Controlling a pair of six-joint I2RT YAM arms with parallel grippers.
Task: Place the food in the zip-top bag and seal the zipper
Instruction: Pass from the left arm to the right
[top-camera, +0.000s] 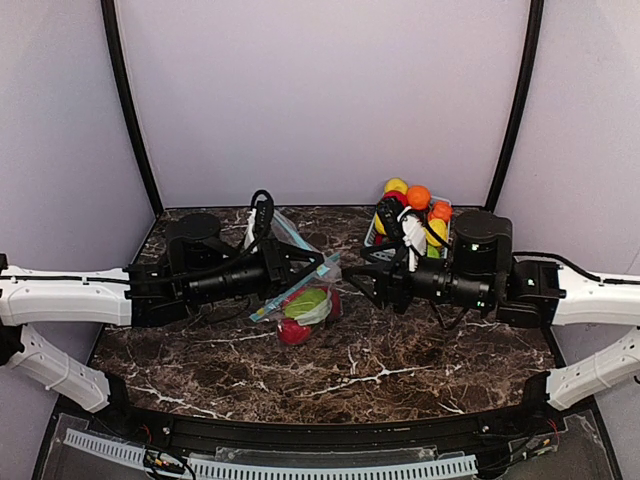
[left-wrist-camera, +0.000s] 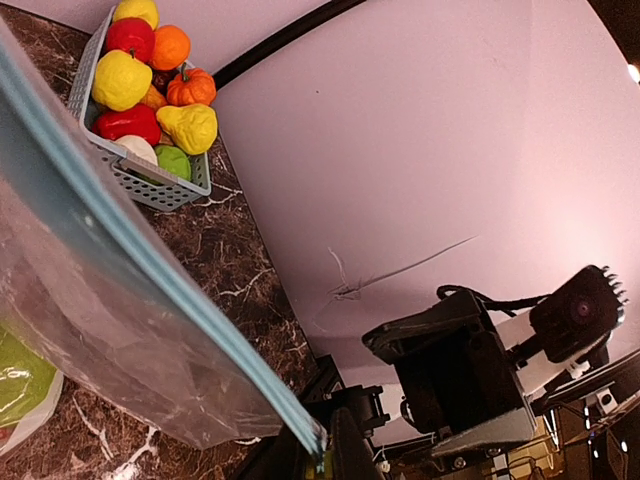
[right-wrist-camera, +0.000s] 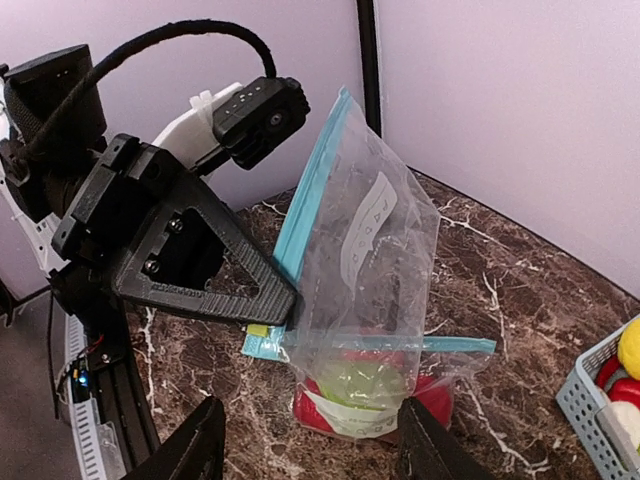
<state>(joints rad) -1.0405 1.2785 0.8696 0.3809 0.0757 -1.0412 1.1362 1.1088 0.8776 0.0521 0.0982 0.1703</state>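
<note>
Left gripper (top-camera: 318, 268) clamps the zip-top bag (top-camera: 290, 238) by its zipper edge, and the right gripper (top-camera: 358, 282) hangs open just beside it.
From above, the bag sits mid-table between the two grippers, with a green fruit (top-camera: 308, 302) and a red fruit (top-camera: 293, 331) inside its lower end; more heaped fruits (top-camera: 418, 197) fill the basket (top-camera: 372, 238) at the back right, behind the right arm. The left wrist camera shows the blue zipper strip (left-wrist-camera: 150, 260) running diagonally down into its own closed fingers, with the basket far off on the marble table (left-wrist-camera: 230, 260). The right wrist camera shows its own fingers (right-wrist-camera: 200, 452) spread wide apart and holding nothing, and the bag hanging ahead from the left gripper with its two blue strips splayed apart.
</note>
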